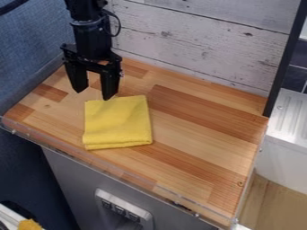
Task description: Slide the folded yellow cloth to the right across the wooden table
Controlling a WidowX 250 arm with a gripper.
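Folded yellow cloth [118, 122] flat on table [201, 134]; tool [93, 95] open beside it.
Risk noted: with one fingertip close to the cloth's edge, a low sideways pass could ruck the layers; a shallow pinch could catch only one. Cloth appears soft, roughly square; table smooth, striped wood; wall [203, 49] of weathered planks.

Right side: bench [203, 139] gives wide passage between yellow cloth [117, 123] and black post [285, 63].
Back: plank wall [198, 45] bars the way.
Left: blue panel [30, 54] stands beside the bench.
Middle: folded cloth lies low, just in front of gripper [93, 95].
Front: clear strip [120, 173] lines the edge.
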